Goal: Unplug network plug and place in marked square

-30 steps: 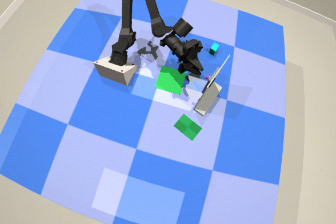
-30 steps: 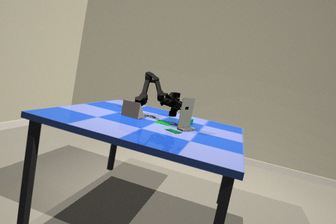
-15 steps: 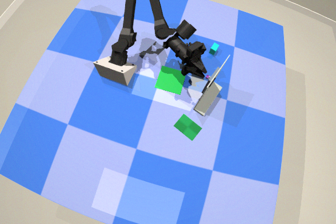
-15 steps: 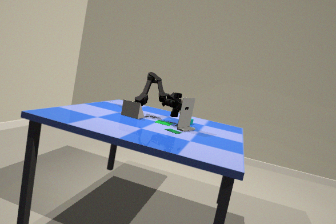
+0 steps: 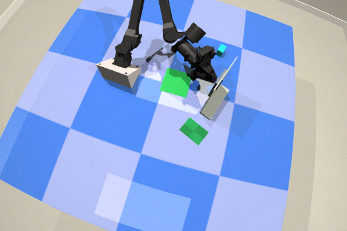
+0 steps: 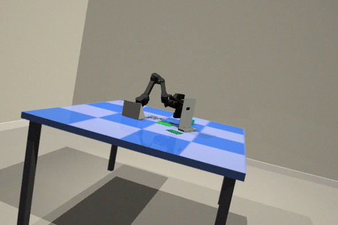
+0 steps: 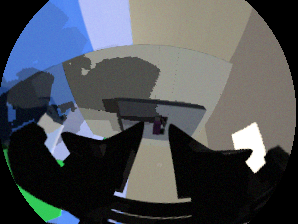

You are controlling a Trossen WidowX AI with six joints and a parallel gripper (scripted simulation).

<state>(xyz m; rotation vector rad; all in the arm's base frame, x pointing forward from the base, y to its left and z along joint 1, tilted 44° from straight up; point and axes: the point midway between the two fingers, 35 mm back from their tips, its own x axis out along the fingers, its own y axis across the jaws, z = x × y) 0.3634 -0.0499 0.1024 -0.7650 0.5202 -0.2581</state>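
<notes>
Now I'm lining up, my jaws [image 5: 215,81] partly open and holding nothing, before the plug [image 7: 158,126] at the wrist view's centre, seemingly still socketed; next I'd press its tab.
</notes>
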